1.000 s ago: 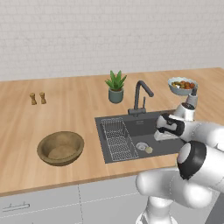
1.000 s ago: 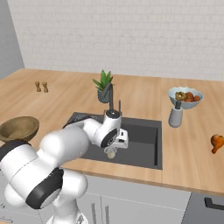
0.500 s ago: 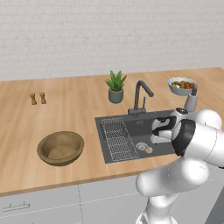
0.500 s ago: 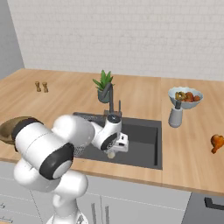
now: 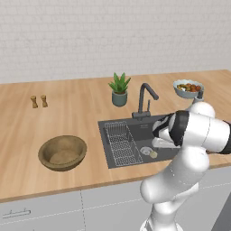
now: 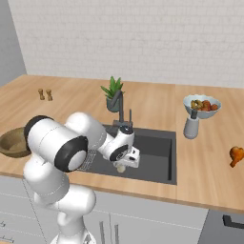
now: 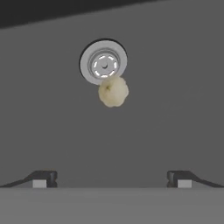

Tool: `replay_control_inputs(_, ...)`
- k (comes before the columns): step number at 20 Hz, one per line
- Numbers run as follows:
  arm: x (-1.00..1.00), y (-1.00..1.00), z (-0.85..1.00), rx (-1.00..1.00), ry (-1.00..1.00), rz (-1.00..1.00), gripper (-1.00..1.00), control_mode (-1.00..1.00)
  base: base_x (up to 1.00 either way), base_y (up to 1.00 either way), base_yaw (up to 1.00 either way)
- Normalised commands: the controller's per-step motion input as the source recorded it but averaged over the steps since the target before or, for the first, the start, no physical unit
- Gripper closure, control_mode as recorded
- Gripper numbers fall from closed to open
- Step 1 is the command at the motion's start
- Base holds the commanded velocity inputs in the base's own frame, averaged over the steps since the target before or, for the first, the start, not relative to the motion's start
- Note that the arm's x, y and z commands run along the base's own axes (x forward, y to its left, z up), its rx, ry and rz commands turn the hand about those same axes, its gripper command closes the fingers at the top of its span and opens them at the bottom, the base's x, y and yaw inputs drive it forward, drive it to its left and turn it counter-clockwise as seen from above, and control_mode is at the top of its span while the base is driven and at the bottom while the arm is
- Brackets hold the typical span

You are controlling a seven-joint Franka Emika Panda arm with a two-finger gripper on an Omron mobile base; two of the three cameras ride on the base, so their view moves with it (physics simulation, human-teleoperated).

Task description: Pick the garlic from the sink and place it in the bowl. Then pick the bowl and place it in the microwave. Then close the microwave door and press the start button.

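Note:
The garlic (image 7: 113, 91), a small cream bulb, lies on the dark floor of the sink (image 5: 135, 128) beside the round drain (image 7: 103, 64); it is also seen as garlic (image 5: 153, 154) and garlic (image 6: 121, 168). My gripper (image 7: 112, 178) hangs open above it inside the basin, fingers wide apart and holding nothing, with the garlic centred ahead of them. From the right base view the gripper (image 6: 126, 163) sits just over the bulb. The brown wooden bowl (image 5: 62, 152) rests on the counter left of the sink. The microwave and its door are out of view.
A wire rack (image 5: 121, 144) fills the sink's left part and a dark faucet (image 5: 145, 97) stands behind it. A potted plant (image 5: 119, 89), a fruit bowl (image 5: 188, 88), a grey grinder (image 6: 191, 126), two small shakers (image 5: 39, 101) and a drumstick (image 6: 236, 153) stand on the counter.
The arm has folded and swung forward, and the hand has sunk lower into the sink, closer to the garlic. The garlic and bowl have not moved.

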Motion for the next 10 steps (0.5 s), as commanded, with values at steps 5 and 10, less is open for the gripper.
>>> replay_control_inputs(5,0.16,0.15,-0.17,0.03,0.11,-0.08,-1.0,-1.0,0.0,0.0,0.0)
replay_control_inputs(10,0.32,0.1,-0.3,0.0,0.18,-0.06,-1.0,-1.0,0.0,0.0,0.0)
